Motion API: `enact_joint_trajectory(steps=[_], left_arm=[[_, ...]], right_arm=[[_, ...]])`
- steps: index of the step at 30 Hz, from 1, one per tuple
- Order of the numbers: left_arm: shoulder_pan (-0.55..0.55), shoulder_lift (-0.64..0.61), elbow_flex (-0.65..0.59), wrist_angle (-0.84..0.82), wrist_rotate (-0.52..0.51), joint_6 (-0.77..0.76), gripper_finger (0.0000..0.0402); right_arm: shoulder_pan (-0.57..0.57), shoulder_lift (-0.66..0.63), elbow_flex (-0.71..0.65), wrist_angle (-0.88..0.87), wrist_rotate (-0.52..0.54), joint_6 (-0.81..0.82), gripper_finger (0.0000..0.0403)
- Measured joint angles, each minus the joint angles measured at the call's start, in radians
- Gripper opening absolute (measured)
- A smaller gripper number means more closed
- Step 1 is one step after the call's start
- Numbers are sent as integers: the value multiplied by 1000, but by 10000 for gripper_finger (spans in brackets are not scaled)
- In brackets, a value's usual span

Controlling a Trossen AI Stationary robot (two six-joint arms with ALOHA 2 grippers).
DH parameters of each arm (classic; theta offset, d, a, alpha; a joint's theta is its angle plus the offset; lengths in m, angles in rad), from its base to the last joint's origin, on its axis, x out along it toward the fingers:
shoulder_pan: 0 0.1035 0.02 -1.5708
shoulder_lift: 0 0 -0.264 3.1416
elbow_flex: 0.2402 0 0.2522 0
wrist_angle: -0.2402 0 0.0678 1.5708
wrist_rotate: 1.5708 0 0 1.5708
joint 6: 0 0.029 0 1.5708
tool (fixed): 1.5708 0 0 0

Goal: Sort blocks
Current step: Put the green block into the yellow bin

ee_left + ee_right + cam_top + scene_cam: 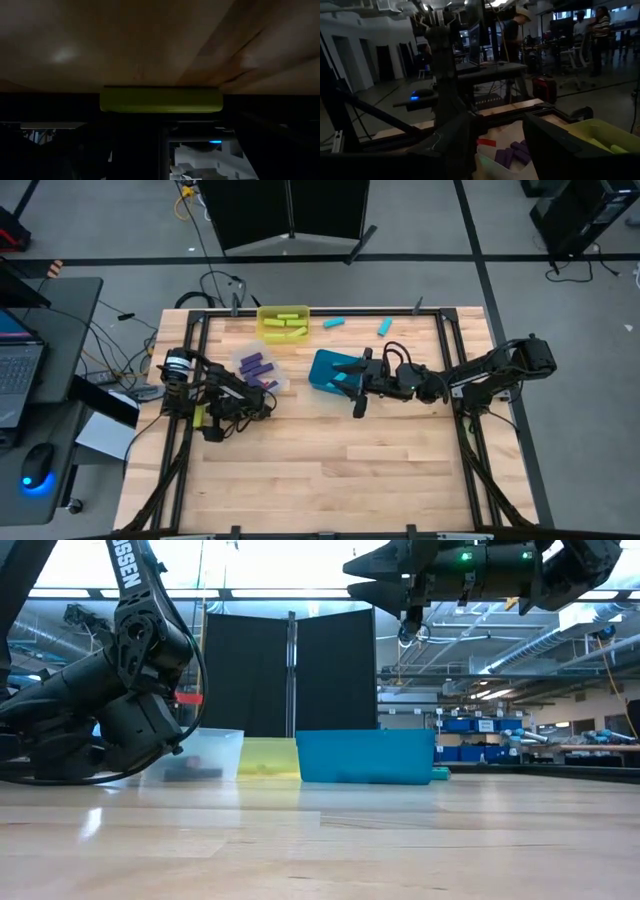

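A yellow-green block (200, 418) (161, 100) lies crosswise right in front of my left gripper (207, 423), beside the black rail at the table's left. That arm is folded back low, and its gripper stands open. My right gripper (347, 376) (504, 122) is open and level, with nothing between its fingers. It hovers high above the teal bin (322, 370) (365, 755), which holds cyan blocks. Purple blocks (255, 367) lie in the clear bin (200, 755). Yellow-green blocks (284, 325) lie in the yellow bin (265, 332). Two cyan blocks (333, 323) (384, 327) rest loose on the wood at the far edge.
The three bins stand in the table's far half. A black frame rail (186, 435) runs along each side of the wooden top. The near half of the table (330, 470) is bare wood. A desk with a laptop and mouse (35, 470) stands to the left.
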Motion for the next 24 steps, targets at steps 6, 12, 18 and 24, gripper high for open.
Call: enact_joint_trajectory(steps=[6, 12, 18, 24], left_arm=[[0, 0, -1, 0, 0, 7, 391], [0, 0, -1, 1, -6, 7, 336], [-3, -2, 0, 0, -27, 17, 249], [-4, -34, 42, -16, -83, 24, 263]], right_arm=[[-4, 0, 0, 13, 0, 9, 197], [-21, 0, 0, 14, 0, 37, 197], [-32, 0, 0, 14, 0, 55, 197], [-34, 0, 0, 14, 1, 55, 197]])
